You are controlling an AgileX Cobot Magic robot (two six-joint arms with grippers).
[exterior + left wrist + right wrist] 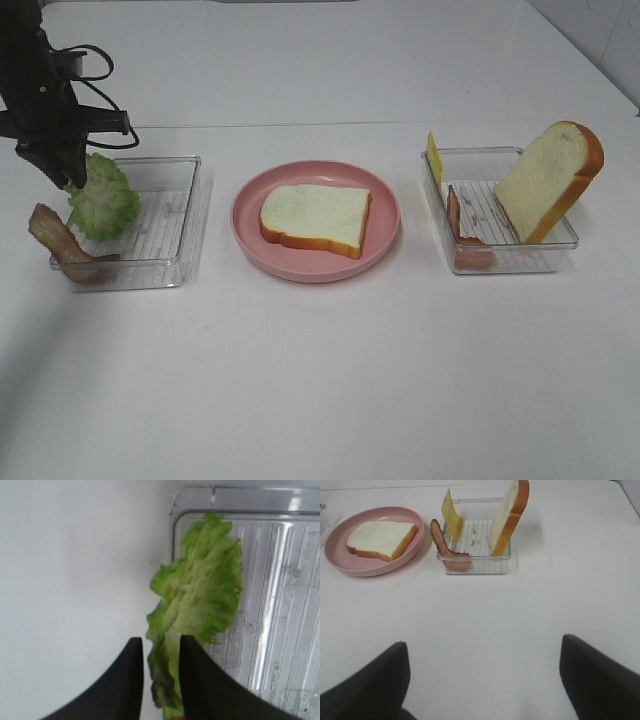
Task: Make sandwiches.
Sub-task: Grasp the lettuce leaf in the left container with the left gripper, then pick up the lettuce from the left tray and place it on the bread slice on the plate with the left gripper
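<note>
Sandwich so far: one bread slice (pixel 315 218) lies flat on the pink plate (pixel 385 245), which sits between the two trays. Nothing is stacked on it yet.
Lettuce: a ruffled green leaf (pixel 200 590) is still in the outer end of the left tray (pixel 190 215), between the left gripper's fingers. I cannot tell whether its lower edge touches the tray floor.
Left gripper: (pixel 160 642) the fingers are closing on one narrow edge of the leaf.
Right gripper: (pixel 482 652) the fingers stand wide apart with nothing between them, over bare table on the near side of the right tray (pixel 500 268).
How the leaf handles: it looks light, thin and floppy (probably soft toy rubber). It is likely to swing when carried and drape where it lands. The pinch is near the rim, so it could slip out.
Where to hold: the edge pinch suits a leaf this limp. The bread looks stiffer and is best taken across its crust.
Nearby, left: a bacon strip (pixel 55 240) is draped over the tray's outer wall, just beside the leaf.
Nearby, right: an upright bread slice (pixel 550 175) leans in the right tray, along with a cheese slice (pixel 434 155) and a second bacon strip (pixel 460 225).
In the way: between the leaf and the plate stand only the left tray's inner wall and the plate's rim. The lower end needs to clear both.
</note>
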